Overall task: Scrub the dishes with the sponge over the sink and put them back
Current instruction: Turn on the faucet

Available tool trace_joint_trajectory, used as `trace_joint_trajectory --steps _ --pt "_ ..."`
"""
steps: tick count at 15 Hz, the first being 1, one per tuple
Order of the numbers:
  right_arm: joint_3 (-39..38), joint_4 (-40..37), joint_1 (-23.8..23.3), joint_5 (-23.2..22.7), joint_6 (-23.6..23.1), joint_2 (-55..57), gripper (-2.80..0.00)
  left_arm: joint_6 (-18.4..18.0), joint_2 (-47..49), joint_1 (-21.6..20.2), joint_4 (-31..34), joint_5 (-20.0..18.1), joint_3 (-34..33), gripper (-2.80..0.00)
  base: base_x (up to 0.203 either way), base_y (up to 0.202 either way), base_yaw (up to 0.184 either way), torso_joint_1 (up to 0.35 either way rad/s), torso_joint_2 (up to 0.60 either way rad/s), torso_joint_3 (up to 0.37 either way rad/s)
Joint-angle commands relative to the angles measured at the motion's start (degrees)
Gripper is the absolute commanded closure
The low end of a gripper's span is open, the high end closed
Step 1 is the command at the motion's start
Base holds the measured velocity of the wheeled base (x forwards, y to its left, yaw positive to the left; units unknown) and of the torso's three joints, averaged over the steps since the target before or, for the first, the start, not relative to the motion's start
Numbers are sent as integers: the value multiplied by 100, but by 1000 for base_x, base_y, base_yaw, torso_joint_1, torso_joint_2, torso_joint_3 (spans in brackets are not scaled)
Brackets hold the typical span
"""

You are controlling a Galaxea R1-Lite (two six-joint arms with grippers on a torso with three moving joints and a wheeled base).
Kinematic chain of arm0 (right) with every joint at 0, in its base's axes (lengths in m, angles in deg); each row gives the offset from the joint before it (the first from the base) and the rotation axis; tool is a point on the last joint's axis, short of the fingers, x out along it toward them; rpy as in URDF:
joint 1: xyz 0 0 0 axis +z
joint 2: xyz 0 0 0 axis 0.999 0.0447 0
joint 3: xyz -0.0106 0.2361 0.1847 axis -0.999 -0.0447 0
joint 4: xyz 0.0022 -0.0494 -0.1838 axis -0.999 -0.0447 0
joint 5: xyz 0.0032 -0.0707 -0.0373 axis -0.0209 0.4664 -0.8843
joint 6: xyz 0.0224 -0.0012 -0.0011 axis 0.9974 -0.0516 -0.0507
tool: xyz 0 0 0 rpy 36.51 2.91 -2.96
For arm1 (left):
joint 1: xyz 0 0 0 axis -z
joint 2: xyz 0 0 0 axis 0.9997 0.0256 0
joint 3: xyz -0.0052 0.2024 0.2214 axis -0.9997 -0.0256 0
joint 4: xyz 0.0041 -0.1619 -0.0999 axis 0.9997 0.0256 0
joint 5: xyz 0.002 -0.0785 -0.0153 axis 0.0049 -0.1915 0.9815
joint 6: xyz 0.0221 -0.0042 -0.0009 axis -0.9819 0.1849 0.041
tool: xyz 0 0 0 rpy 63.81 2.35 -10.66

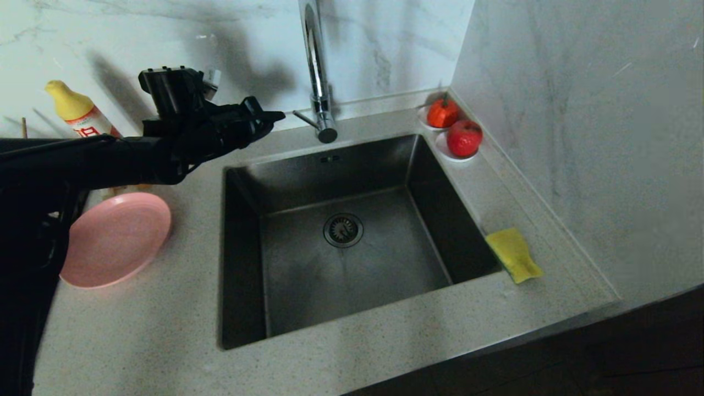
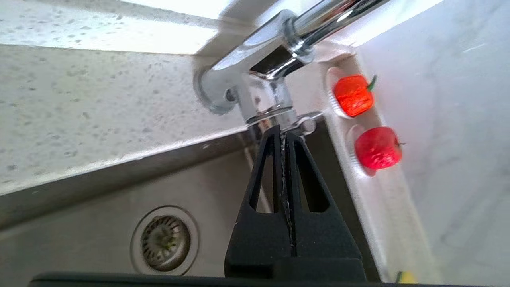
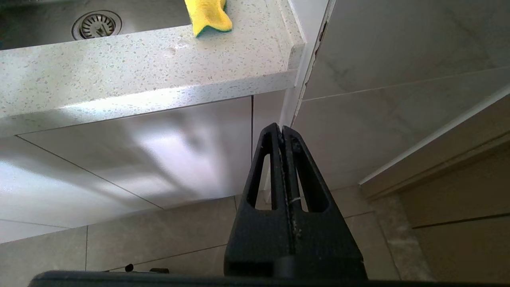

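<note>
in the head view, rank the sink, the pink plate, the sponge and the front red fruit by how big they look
1. sink
2. pink plate
3. sponge
4. front red fruit

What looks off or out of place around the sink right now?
The sponge sits at the sink rim's right edge, one corner hanging over the basin. It also looks curled rather than flat. Nothing spilled or damaged; the pink plate lies flat on the counter.
</note>
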Motion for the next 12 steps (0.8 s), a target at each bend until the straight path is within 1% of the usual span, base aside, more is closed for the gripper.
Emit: trace_joint_trajectory --steps 1,5,12 --pt "0 -1 0 0 0 -1 0 35 -16 8 -45 -25 5 0 0 0 0 0 0 0" --pt "0 -2 0 0 0 -1 0 44 -2 48 -53 -116 5 0 0 0 0 0 0 0" --pt "0 -2 0 0 0 -1 0 35 -7 219 -53 -130 5 0 0 0 0 0 0 0"
